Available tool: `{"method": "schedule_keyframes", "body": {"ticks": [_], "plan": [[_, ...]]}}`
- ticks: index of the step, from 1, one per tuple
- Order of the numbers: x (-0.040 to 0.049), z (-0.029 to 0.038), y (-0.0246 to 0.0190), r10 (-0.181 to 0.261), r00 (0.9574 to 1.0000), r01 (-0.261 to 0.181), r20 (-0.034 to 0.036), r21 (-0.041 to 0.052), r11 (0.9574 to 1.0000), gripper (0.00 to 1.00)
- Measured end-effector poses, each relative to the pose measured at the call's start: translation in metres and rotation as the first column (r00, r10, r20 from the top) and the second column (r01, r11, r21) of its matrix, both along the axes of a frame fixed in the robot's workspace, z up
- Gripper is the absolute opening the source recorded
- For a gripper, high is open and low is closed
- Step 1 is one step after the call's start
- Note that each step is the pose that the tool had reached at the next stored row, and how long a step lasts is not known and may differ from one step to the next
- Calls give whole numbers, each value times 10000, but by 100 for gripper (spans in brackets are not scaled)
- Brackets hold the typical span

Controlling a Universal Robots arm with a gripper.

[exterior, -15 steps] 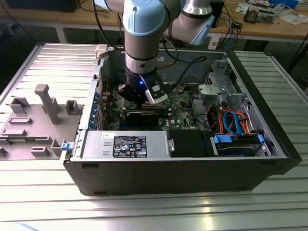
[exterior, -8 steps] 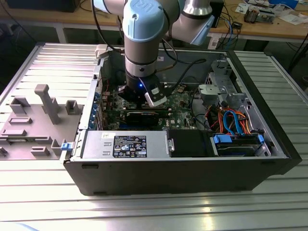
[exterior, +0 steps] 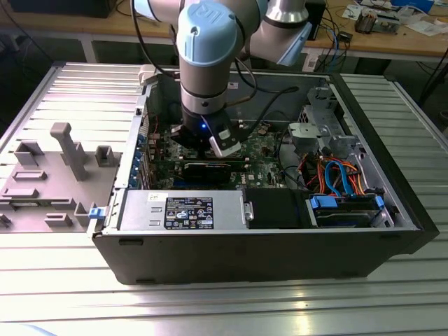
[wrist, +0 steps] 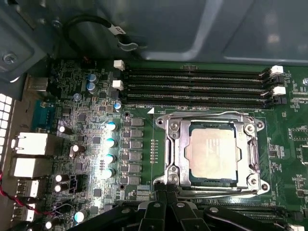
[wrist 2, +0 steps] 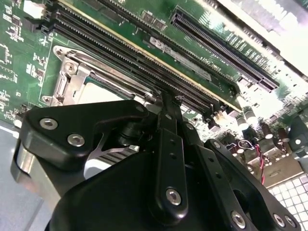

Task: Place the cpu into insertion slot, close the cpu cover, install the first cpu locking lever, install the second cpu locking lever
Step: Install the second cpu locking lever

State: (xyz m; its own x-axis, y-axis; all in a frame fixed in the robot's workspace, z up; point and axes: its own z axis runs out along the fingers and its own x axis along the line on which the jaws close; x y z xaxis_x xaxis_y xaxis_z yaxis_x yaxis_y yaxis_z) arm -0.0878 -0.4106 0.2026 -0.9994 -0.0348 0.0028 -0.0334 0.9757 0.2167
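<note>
Black robot gripper [wrist: 166, 202], fingers pressed together and empty, hovers at lower centre beside the silver-rimmed socket [wrist: 169, 144], where the square grey chip [wrist: 212, 153] sits under its closed metal frame cover [wrist: 250, 149]; levers apparently remain.

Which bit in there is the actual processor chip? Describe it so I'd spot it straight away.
Start at the green motherboard inside the open computer case. Beside the long black memory slots sits a silver metal frame, the insertion slot. The cpu is the flat, pale metallic square inside it, the only smooth plate among small components.
</note>
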Motion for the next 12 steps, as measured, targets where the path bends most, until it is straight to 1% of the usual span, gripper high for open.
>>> {"method": "schedule_keyframes", "body": {"ticks": [3, 4, 6, 7, 8, 9, 12], "plan": [[-6, -16, 1, -1, 10000, 1, 2, 68, 10000, 11], [-9, -29, 6, 0, 10000, 0, 2, 149, 9999, 11], [-10, -45, 8, -4, 10000, 4, 11, 209, 9998, 11], [-12, -44, 11, -2, 10000, 2, 4, 251, 9997, 11], [-13, -44, 12, -2, 10000, 2, 3, 251, 9997, 11], [-14, -33, 13, -2, 10000, 2, 3, 230, 9997, 11], [-17, 10, 15, -2, 10000, 2, 3, 221, 9998, 11]]}}
